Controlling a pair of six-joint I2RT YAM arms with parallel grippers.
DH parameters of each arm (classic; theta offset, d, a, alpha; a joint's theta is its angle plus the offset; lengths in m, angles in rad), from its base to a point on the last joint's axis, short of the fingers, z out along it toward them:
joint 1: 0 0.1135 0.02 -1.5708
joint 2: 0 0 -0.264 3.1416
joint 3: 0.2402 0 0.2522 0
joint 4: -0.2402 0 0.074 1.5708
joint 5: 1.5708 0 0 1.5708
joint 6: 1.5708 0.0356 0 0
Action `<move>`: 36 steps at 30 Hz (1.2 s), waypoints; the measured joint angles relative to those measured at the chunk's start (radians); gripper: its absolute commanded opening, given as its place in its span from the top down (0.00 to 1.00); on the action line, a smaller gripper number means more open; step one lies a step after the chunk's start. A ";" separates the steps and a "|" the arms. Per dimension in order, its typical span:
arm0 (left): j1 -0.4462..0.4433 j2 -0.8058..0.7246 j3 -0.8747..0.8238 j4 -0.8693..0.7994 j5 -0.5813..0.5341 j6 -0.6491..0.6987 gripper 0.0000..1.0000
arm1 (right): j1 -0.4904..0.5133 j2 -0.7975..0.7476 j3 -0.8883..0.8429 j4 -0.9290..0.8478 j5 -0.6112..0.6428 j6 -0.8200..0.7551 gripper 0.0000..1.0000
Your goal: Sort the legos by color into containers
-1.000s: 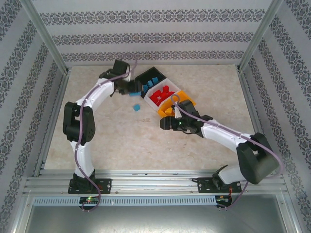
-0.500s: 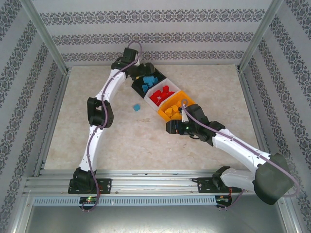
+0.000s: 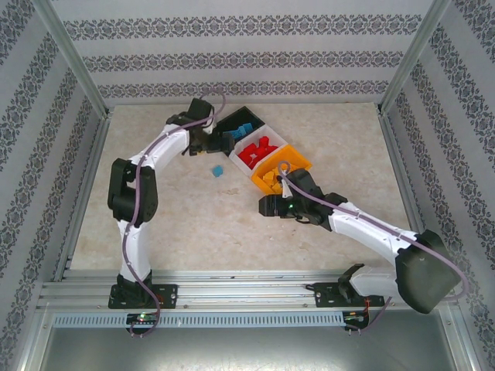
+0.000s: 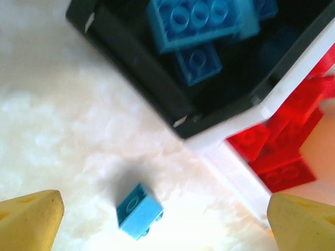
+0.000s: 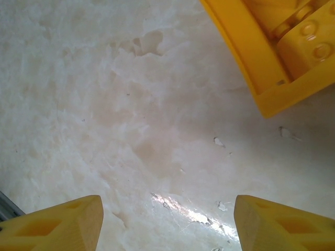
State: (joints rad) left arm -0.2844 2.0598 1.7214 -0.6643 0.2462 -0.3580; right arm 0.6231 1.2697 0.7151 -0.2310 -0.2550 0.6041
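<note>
The left hand [image 4: 167,226] is held wide and empty over a blue brick [image 4: 138,210] on the counter [image 4: 47,130] beside the black bin [image 4: 133,60], while the right hand [image 5: 167,225] is spread empty near the yellow bin [image 5: 246,57].

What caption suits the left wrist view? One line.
Open left tool over a lone blue brick beside the black bin.

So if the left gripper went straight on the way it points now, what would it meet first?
Probably the loose blue brick on the table, between the fingers of the open left gripper, apart from the black bin. Depth unclear, so it could touch bare table beside it.
</note>
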 measured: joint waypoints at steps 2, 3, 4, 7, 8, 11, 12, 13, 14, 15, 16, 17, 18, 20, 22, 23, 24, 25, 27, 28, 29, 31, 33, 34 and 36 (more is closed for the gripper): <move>0.000 -0.005 -0.068 0.029 -0.005 0.015 0.08 | 0.010 0.011 0.000 0.002 0.000 0.000 0.32; -0.002 0.000 -0.098 0.040 -0.005 0.020 0.11 | 0.016 0.014 0.000 0.003 0.000 0.000 0.32; -0.002 0.006 -0.115 0.043 -0.005 0.026 0.13 | 0.016 0.016 0.000 0.004 0.000 0.000 0.32; -0.008 0.026 -0.138 0.048 -0.005 0.042 0.17 | 0.016 0.016 0.000 0.005 0.000 0.000 0.32; -0.012 0.030 -0.138 0.050 -0.005 0.045 0.20 | 0.016 0.016 0.000 0.005 0.000 0.000 0.32; -0.027 0.040 -0.134 0.056 -0.004 0.058 0.26 | 0.016 0.016 0.000 0.008 0.000 0.000 0.32; -0.031 0.046 -0.133 0.059 -0.004 0.060 0.27 | 0.016 0.016 0.000 0.010 0.000 0.000 0.32; -0.034 0.052 -0.132 0.061 -0.004 0.063 0.29 | 0.016 0.016 0.000 0.012 0.000 0.000 0.32; -0.036 0.058 -0.131 0.061 -0.004 0.064 0.30 | 0.016 0.016 0.000 0.012 0.000 0.000 0.32; -0.037 0.065 -0.130 0.061 -0.003 0.066 0.31 | 0.016 0.016 0.000 0.012 0.000 0.000 0.32; -0.037 0.073 -0.130 0.061 -0.002 0.067 0.33 | 0.016 0.016 0.000 0.012 0.000 0.000 0.32; -0.037 0.080 -0.130 0.061 0.000 0.068 0.33 | 0.016 0.016 0.000 0.012 0.001 0.000 0.32; -0.037 0.085 -0.128 0.061 -0.003 0.068 0.34 | 0.016 0.016 0.000 0.012 0.001 0.000 0.32; -0.036 0.085 -0.123 0.062 0.003 0.067 0.40 | 0.016 0.016 0.000 0.012 0.001 0.000 0.33; -0.036 0.088 -0.122 0.062 -0.002 0.070 0.43 | 0.016 0.016 0.000 0.013 0.001 0.000 0.33; -0.035 0.089 -0.122 0.062 -0.004 0.071 0.44 | 0.016 0.016 0.000 0.012 0.001 0.000 0.33; -0.035 0.089 -0.122 0.062 -0.007 0.071 0.44 | 0.016 0.016 0.000 0.013 0.001 0.001 0.33; -0.035 0.089 -0.122 0.062 -0.010 0.071 0.44 | 0.016 0.016 0.000 0.014 0.001 0.002 0.33; -0.035 0.092 -0.118 0.060 -0.013 0.072 0.45 | 0.017 0.016 0.000 0.015 0.003 0.003 0.33; -0.035 0.095 -0.113 0.058 -0.012 0.075 0.47 | 0.017 0.016 0.000 0.016 0.004 0.004 0.33; -0.035 0.099 -0.107 0.056 -0.013 0.079 0.50 | 0.019 0.016 0.000 0.016 0.005 0.004 0.33; -0.034 0.108 -0.093 0.044 -0.018 0.089 0.57 | 0.023 0.016 0.000 0.016 0.005 0.004 0.33; -0.034 0.115 -0.085 0.044 -0.020 0.094 0.59 | 0.023 0.016 0.000 0.016 0.005 0.004 0.33; -0.034 0.117 -0.082 0.044 -0.020 0.094 0.59 | 0.023 0.016 0.000 0.016 0.005 0.004 0.33; -0.035 0.119 -0.078 0.044 -0.019 0.095 0.60 | 0.023 0.016 0.000 0.016 0.005 0.005 0.33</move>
State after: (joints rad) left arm -0.3191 2.1792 1.6432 -0.6201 0.2272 -0.2634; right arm 0.6460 1.2858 0.7151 -0.2153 -0.2501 0.6086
